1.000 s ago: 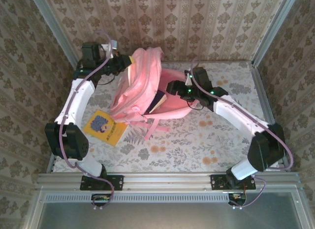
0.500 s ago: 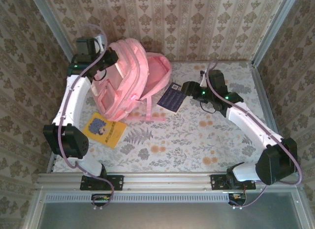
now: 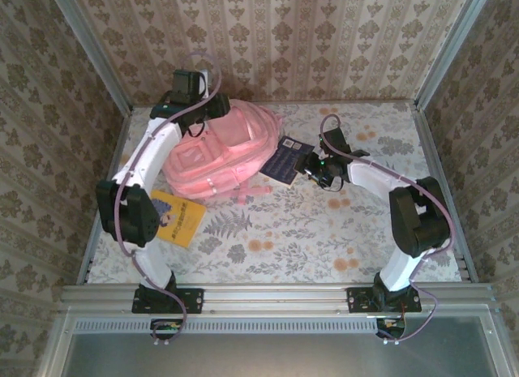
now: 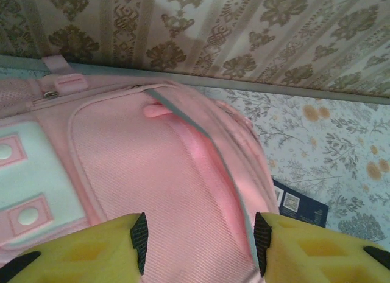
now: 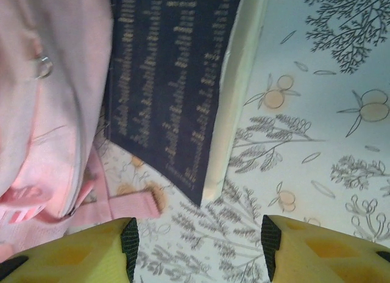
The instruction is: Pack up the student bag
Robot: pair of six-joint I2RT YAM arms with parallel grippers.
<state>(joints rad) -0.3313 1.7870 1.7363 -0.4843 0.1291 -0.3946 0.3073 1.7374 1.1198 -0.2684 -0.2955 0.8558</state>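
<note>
While the bag (image 3: 219,154) lies flat at the table's (image 3: 324,239) far left, the left gripper (image 3: 212,109) hangs over its far end, jaws apart, empty. The right gripper (image 3: 306,166), likewise spread, sits beside a navy book (image 3: 281,160) whose left edge the bag hides.

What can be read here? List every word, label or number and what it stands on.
Dark book: rows of pale print, too blurred to read.
Its white corner label: a square code, no legible words.
Yellow book: cover print too small to read.
Bag: no text visible.
</note>
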